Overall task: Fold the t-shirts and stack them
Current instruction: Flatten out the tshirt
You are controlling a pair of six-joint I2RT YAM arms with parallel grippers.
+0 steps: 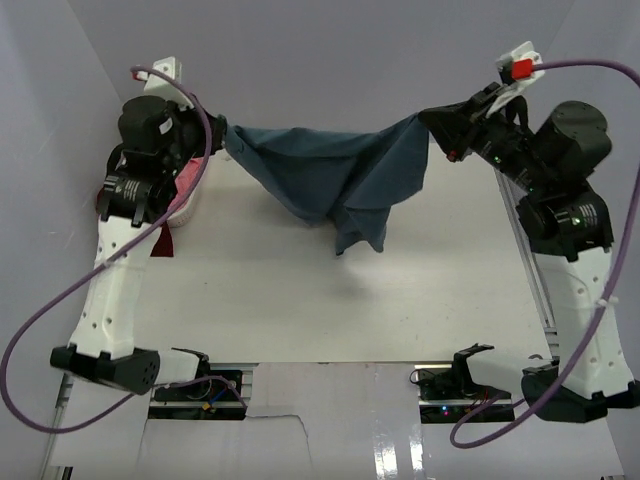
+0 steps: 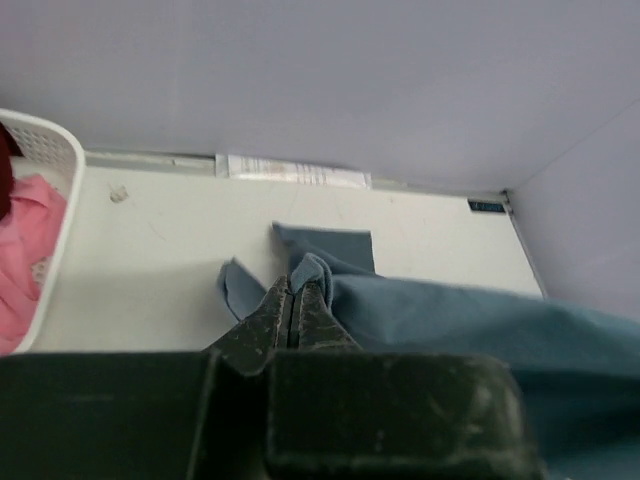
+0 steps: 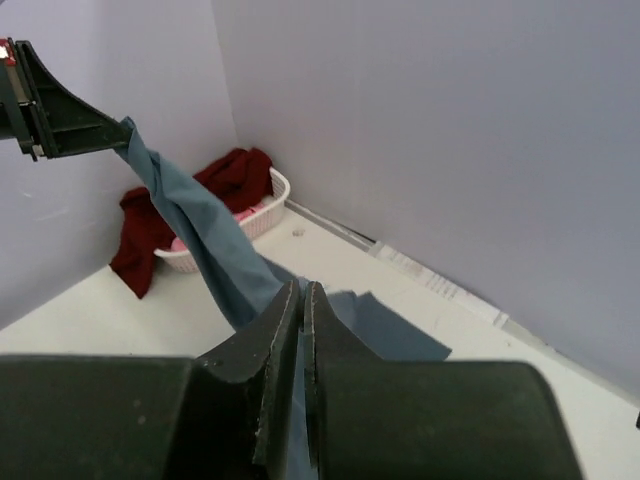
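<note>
- Top external view: a dusty teal-blue t-shirt (image 1: 330, 175) is held up in the air between the two arms, above the far edge of the white table (image 1: 300, 310).
- The shirt is spread like a hammock: its top edge is pulled almost straight from one arm to the other, and the cloth sags below in soft diagonal folds.
- The lowest part is bunched right of centre, where a loose flap hangs down towards the table's far half. Whether that flap touches the surface cannot be told.
- The left gripper (image 1: 218, 135) is seen over the table's far left corner. In the left wrist view its fingers are pressed together on a small pinched fold of the blue cloth, with little tufts sticking out on either side of the tips.
- The right gripper (image 1: 432, 118) is seen over the far right corner. In the right wrist view its fingers are clamped on the opposite end of the shirt, and the cloth runs from them as a twisted band up to the other arm.
- A white plastic laundry basket (image 1: 187, 208) is set at the table's left edge, near the far left corner, partly hidden by the left arm.
- A pink t-shirt (image 2: 30, 235) is heaped inside the basket.
- A dark maroon t-shirt (image 3: 235, 175) is draped over the basket's rim and spills down onto the table beside it.
</note>
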